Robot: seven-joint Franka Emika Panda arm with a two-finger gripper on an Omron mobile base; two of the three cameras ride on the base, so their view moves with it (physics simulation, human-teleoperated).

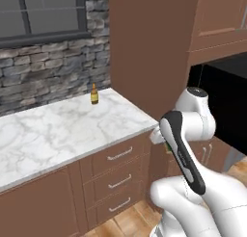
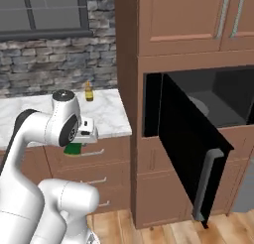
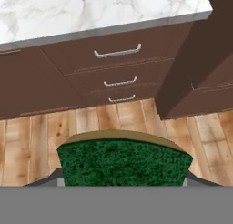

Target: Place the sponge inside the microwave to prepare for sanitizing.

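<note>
The sponge (image 3: 123,161), green face toward the camera with a yellow edge above it, sits between my gripper's (image 3: 123,181) fingers in the hand view. From the right base view the sponge (image 2: 73,149) hangs under the hand, in front of the counter's drawers and off the counter edge. A sliver of green (image 1: 166,147) shows beside the wrist in the left base view. The microwave (image 2: 218,101) is built into the tall cabinet to the right, its black door (image 2: 186,144) swung open toward me with the grey handle (image 2: 207,181) at its near edge. The gripper is left of that door, apart from it.
A small amber bottle (image 1: 94,94) stands at the back of the marble counter (image 1: 58,130), near the stone wall. Drawers with metal handles (image 3: 117,52) lie below the counter. The open microwave door juts out into the room over the wooden floor (image 3: 136,118).
</note>
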